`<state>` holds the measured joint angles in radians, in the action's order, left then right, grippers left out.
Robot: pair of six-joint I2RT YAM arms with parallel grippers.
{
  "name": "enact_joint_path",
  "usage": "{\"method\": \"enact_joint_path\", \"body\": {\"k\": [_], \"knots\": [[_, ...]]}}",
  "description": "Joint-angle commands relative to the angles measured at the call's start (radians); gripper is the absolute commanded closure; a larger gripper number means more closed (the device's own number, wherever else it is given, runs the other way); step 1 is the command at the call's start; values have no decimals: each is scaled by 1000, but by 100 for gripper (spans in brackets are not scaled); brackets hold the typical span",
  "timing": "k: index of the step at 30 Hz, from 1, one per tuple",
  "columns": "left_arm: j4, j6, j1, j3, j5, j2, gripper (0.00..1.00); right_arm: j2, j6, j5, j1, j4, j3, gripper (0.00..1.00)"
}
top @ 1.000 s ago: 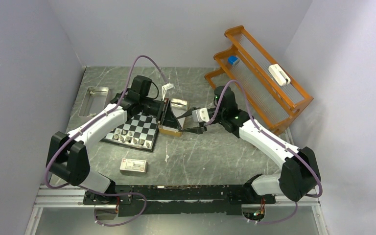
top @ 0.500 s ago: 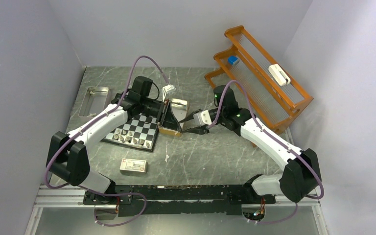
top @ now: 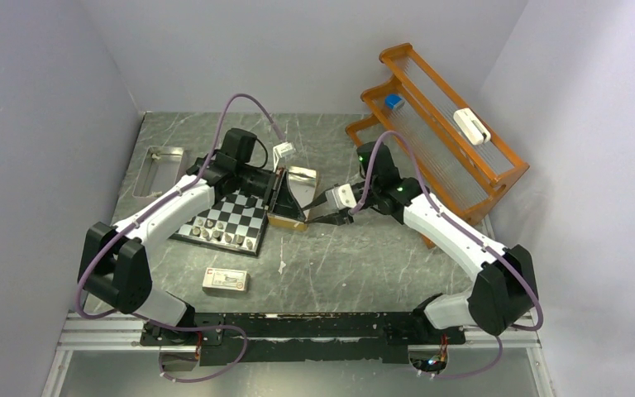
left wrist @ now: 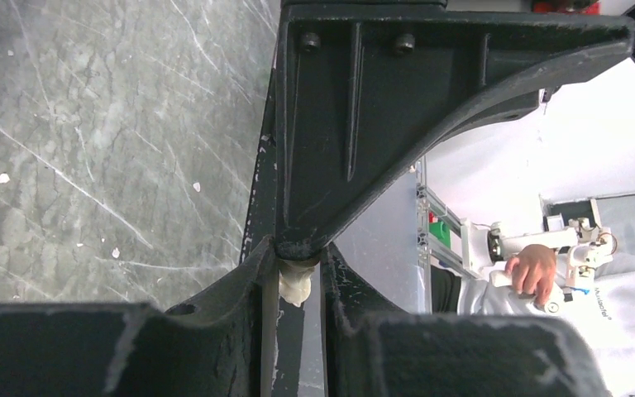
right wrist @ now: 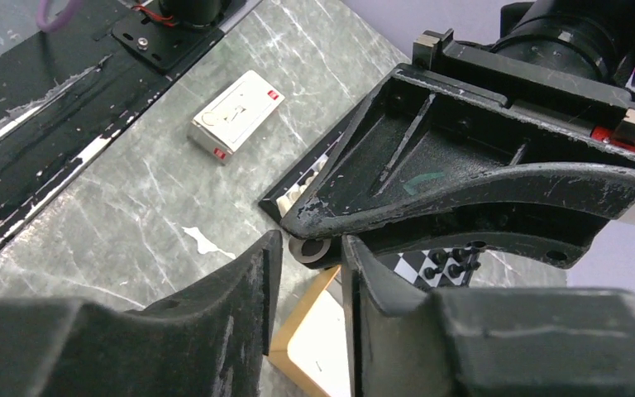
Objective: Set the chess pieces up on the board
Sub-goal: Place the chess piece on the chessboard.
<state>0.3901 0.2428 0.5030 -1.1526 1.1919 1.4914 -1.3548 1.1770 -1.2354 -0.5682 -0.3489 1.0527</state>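
The board (top: 230,217), a small black-and-white checkered square with a black rim, lies flat and slightly turned on the left half of the table, at mid depth. Tiny chess pieces (top: 215,235) stand upright in rows along its near edge, greyish from above. A few black pieces (right wrist: 451,260) stand elsewhere on it. One pale piece (left wrist: 295,283) is pinched in the left gripper (left wrist: 293,277), right of the board.
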Motion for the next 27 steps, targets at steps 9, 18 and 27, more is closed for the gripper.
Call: {"method": "enact_joint_path", "body": {"k": [9,18,27], "knots": [[-157,63,6,-38,53,-24,82,1,-46,16,-11,12,-34,61],[-229,126,6,-17,33,-21,82,43,-179,43,-22,206,-120,85],[-169,107,6,-48,-32,-22,79,105,-416,116,-21,461,-248,94]]}}
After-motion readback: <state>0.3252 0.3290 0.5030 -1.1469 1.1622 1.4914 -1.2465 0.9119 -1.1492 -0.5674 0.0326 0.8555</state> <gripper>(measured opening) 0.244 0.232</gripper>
